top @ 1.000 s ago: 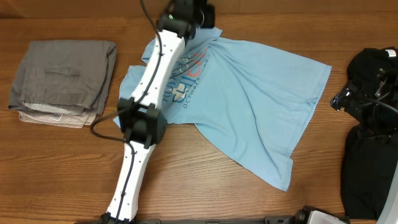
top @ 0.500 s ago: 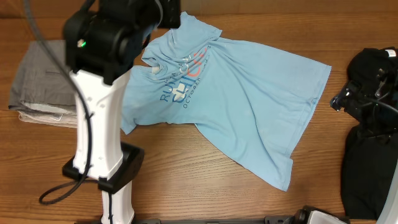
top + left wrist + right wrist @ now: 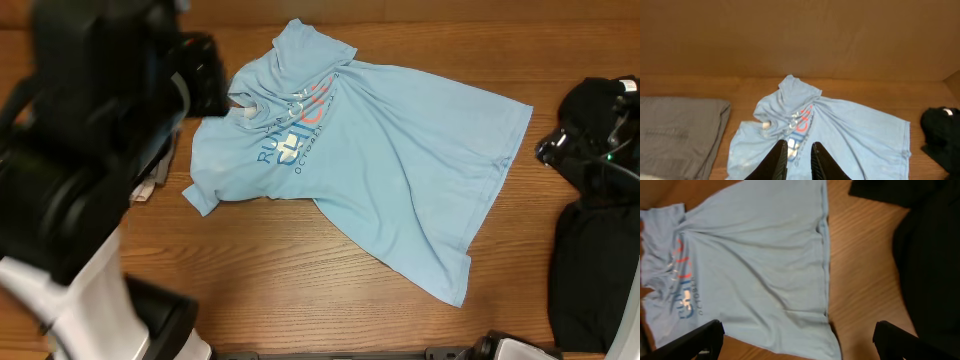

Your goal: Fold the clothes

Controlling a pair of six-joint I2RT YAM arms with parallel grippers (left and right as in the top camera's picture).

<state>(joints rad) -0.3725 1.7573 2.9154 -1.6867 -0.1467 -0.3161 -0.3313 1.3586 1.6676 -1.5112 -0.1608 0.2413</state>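
Note:
The clothes, a light blue T-shirt (image 3: 400, 170) with white and coral lettering, lie crumpled and spread slantwise on the wooden table, collar end at the back left, hem toward the front right. My left gripper (image 3: 799, 146) hangs high above the lettering (image 3: 801, 122), its jaws a narrow gap apart with nothing between them. In the overhead view the raised left arm (image 3: 90, 170) looms blurred at the left. My right gripper (image 3: 797, 340) stands wide open above the shirt's hem edge (image 3: 826, 280), holding nothing; seen from overhead, it sits at the far right (image 3: 560, 150).
A folded grey garment stack (image 3: 675, 135) lies left of the shirt, mostly covered by the left arm in the overhead view. Black clothing (image 3: 590, 270) is heaped at the right table edge. A brown wall (image 3: 800, 35) backs the table.
My left arm has lifted up and leftward off the shirt's collar area, toward the camera. The shirt's upper left part now lies uncovered on the table. The right arm has barely moved.

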